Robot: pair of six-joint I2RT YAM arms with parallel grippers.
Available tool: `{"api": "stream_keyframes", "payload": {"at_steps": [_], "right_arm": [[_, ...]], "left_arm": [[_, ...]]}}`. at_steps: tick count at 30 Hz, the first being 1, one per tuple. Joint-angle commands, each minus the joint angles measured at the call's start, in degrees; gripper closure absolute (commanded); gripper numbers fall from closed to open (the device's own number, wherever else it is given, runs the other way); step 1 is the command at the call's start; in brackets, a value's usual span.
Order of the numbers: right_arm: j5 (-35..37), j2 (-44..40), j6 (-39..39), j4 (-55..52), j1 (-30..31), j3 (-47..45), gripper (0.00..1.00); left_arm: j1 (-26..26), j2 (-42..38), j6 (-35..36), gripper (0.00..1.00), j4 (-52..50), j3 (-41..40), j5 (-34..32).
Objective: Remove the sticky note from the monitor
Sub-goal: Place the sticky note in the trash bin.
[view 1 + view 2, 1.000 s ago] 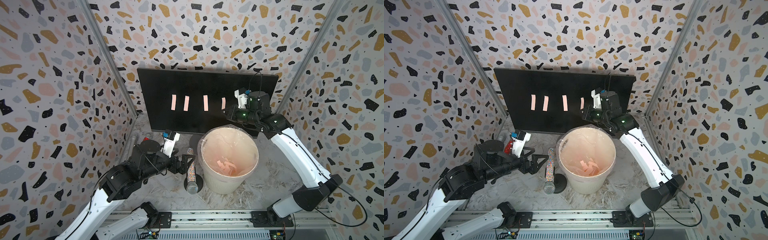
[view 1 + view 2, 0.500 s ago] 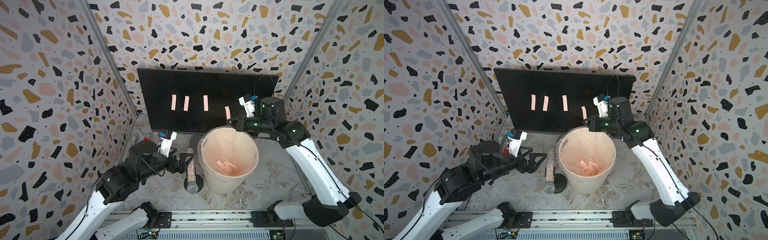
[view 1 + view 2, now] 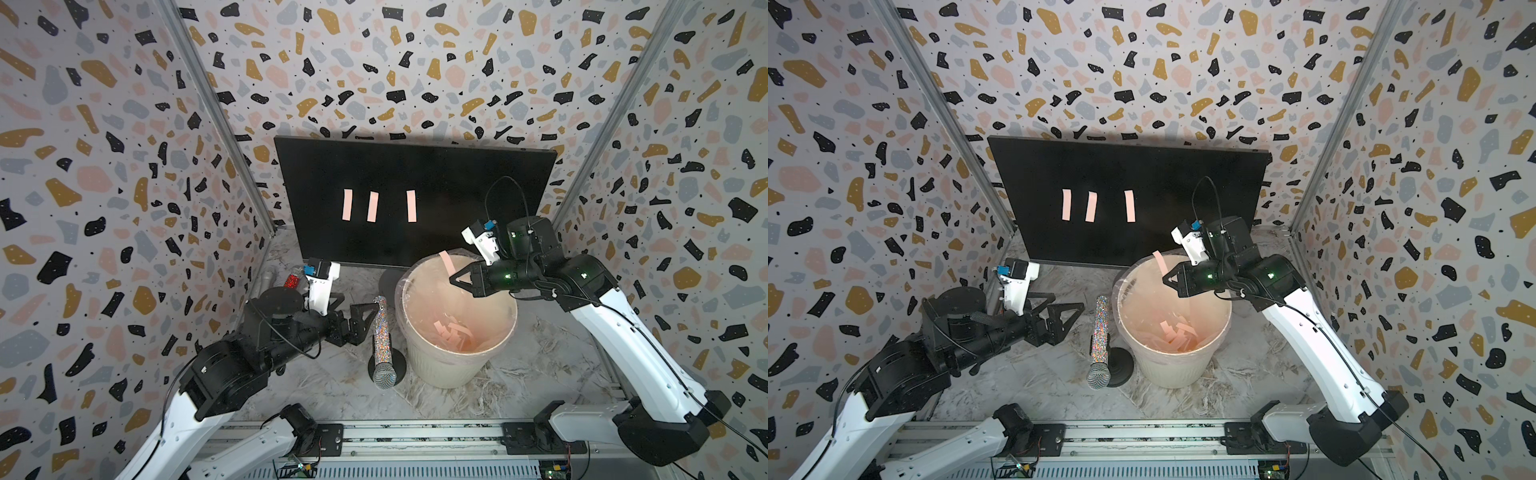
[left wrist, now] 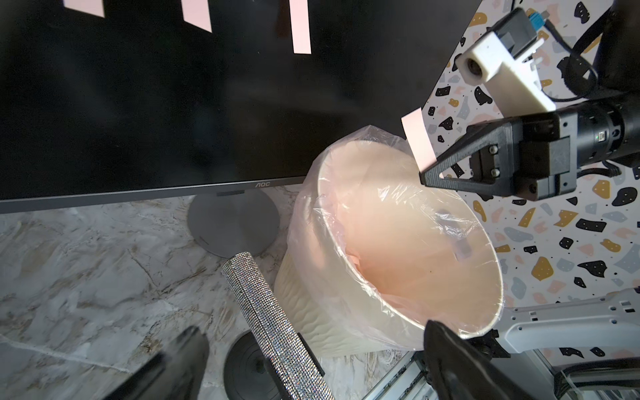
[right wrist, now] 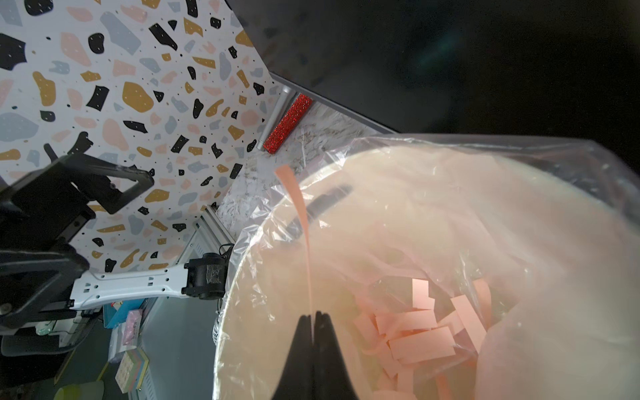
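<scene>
The black monitor (image 3: 415, 174) stands at the back with three pink sticky notes (image 3: 372, 206) on its screen. My right gripper (image 3: 453, 279) is shut on another pink sticky note (image 3: 448, 262), off the screen. It holds the note over the far rim of the cream bin (image 3: 440, 365). In the right wrist view the note (image 5: 299, 207) runs edge-on out from the pinched tips (image 5: 314, 317), above the bin's inside. My left gripper (image 3: 357, 320) stands open at the left, beside the microphone, holding nothing.
A glittery microphone (image 3: 381, 332) leans on a round black stand just left of the bin. Several pink strips (image 5: 422, 343) lie in the plastic-lined bin. A red glitter stick (image 3: 292, 280) and a silver tube lie by the left wall.
My right gripper has peeled the fourth note off the screen and carried it down and forward to above the bin. The left arm has barely shifted.
</scene>
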Motion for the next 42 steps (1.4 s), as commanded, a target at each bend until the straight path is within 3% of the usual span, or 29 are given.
{"api": "stream_keyframes", "payload": {"at_steps": [1, 17, 22, 30, 36, 42], "right_arm": [[0.47, -0.43, -3.76, -4.32, 1.09, 0.15, 1.0], [11.3, 3.37, -7.38, -11.4, 7.1, -0.4, 1.0], [15.44, 4.36, -7.93, -12.72, 9.06, -0.27, 1.0], [18.86, 5.45, -8.44, -13.99, 11.27, -0.42, 1.0], [20.77, 5.98, -8.92, -15.0, 12.01, -0.19, 0.96], [21.53, 6.03, -9.27, -15.47, 11.98, 0.09, 0.89]], "left_arm": [[0.14, -1.17, -0.79, 0.0, 2.08, 0.14, -2.63], [1.93, -0.47, -3.2, 0.01, 1.48, -0.98, -3.13], [6.09, -0.07, -5.56, 0.01, 2.87, -2.92, 2.41], [19.76, -0.83, -11.29, 0.01, 8.57, -8.82, 18.3], [25.07, -1.64, -13.7, 0.01, 12.51, -12.28, 23.18], [27.18, -1.23, -14.56, 0.01, 13.8, -13.09, 25.12]]}}
